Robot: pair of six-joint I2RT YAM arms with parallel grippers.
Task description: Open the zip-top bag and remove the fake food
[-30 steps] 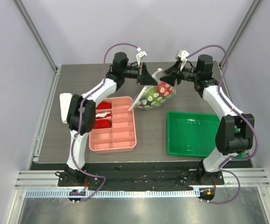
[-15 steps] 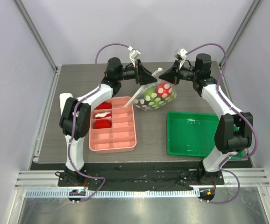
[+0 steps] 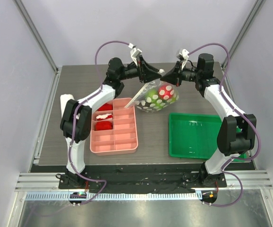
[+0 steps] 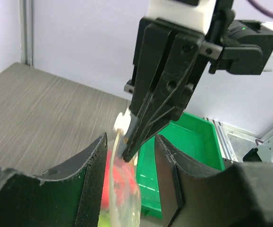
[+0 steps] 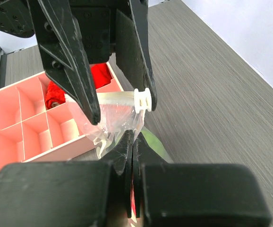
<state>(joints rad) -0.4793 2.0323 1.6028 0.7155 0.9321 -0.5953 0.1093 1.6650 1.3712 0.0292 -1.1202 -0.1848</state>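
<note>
Overhead: the zip-top bag (image 3: 157, 97) hangs above the table (image 3: 80, 85), fake food (image 3: 165, 90) inside.

Left wrist: the left gripper (image 4: 130, 139) stands half-open astride the bag's rim.

Right wrist: the right gripper (image 5: 132, 141) pinches the rim below the white slider (image 5: 143, 99).

The bag is being opened. The left gripper should probably clamp the slider next and pull.

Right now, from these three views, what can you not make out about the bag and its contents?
- Top view: whether the zip-top bag is open; the left end effector and right end effector cover its mouth.
- Top view: how many pieces of fake food it holds; white dots and creases mask them.
- Left wrist: the bag's lower part, cut off by the bottom edge.
</note>
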